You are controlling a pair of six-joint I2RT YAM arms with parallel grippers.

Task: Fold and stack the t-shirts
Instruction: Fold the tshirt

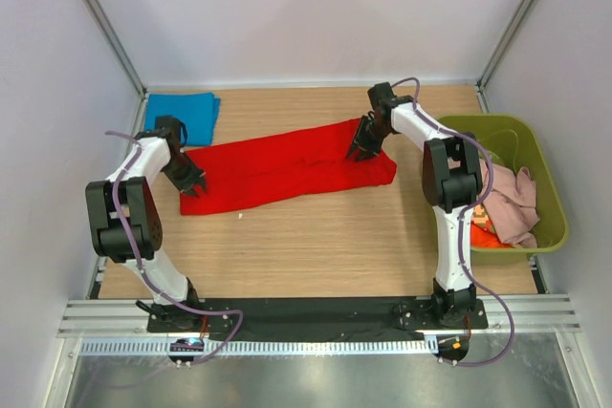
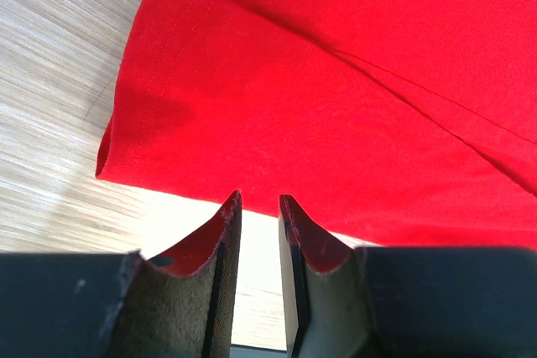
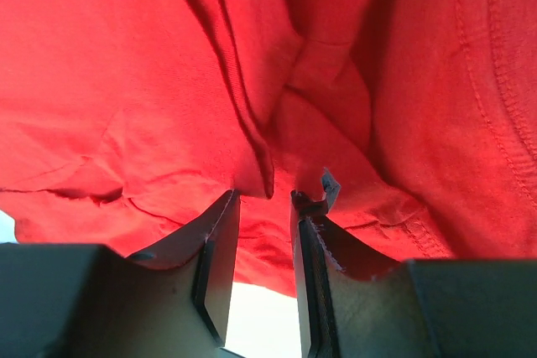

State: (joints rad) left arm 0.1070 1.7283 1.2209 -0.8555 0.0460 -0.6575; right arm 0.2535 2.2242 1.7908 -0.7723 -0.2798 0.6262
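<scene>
Top external view: the red shirt (image 1: 287, 169) is seen laid on the table (image 1: 316, 246) as a long band, folded lengthwise and slanting from the near left to the far right. The left gripper (image 1: 194, 185) is set at its left end. The right gripper (image 1: 361, 150) is set on its right part, a little short of the right end. A blue shirt (image 1: 182, 114), folded flat, is placed at the far left corner, close to the red shirt's left end; whether the two touch cannot be told. At the right a bin (image 1: 478, 123) is stood, with a pink shirt (image 1: 512, 198) crumpled inside it and an orange shirt (image 1: 488, 236) partly covered by the pink one.

Left wrist view: the red shirt (image 2: 336, 81) is shown lying flat on the table (image 2: 50, 81), with a stitched hem along its left edge and a fold line crossing it on a slant. The jaws of the left gripper (image 2: 258, 200) are parted by only a narrow slit, through which bare table is seen. The tips are held right at the shirt's near edge, and no cloth is seen caught between them.

Right wrist view: the frame is filled by the red shirt (image 3: 126, 81), creased and bunched, with double stitching along a seam at the right. The jaws of the right gripper (image 3: 267, 194) are drawn almost together, and a ridge of the red cloth lies loose between the tips.
</scene>
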